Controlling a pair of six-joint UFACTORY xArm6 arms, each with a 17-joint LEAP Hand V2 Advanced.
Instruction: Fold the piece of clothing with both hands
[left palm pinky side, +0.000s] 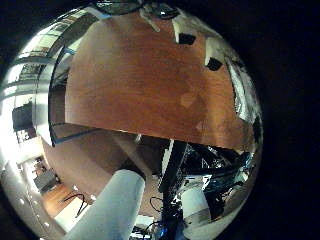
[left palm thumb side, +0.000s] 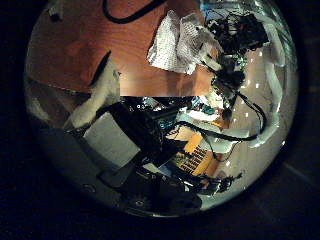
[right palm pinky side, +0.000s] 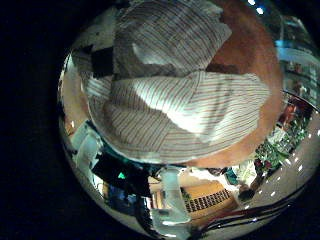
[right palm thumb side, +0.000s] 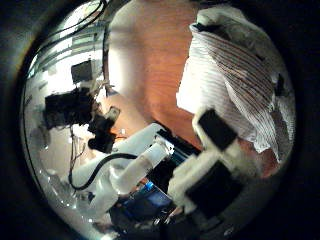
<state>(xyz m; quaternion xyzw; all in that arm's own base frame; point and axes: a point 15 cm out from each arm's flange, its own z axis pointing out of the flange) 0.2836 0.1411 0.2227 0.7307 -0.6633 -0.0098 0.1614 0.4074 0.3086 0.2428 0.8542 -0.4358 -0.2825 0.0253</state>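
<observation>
A striped, rumpled piece of clothing (right palm pinky side: 185, 100) lies on the wooden table (right palm pinky side: 255, 60) and fills most of the right little finger side palm view, so the right palm is close over it. In the right thumb side palm view one of the right hand's fingers (right palm thumb side: 215, 135) reaches over the striped cloth (right palm thumb side: 245, 75); whether it grips the cloth is hidden. From the left thumb side palm view the garment (left palm thumb side: 180, 42) looks small and bunched on the table (left palm thumb side: 80, 50), well away from the left hand (left palm thumb side: 110, 140). The left little finger side view holds a stretch of bare table (left palm pinky side: 150, 80).
The table's edge (left palm pinky side: 150, 133) runs across the left little finger side view, with the floor and equipment beyond it. A white arm (right palm thumb side: 130, 165) stands beside the table in the right thumb side view. Small dark objects (left palm pinky side: 187, 38) sit at the far side of the table.
</observation>
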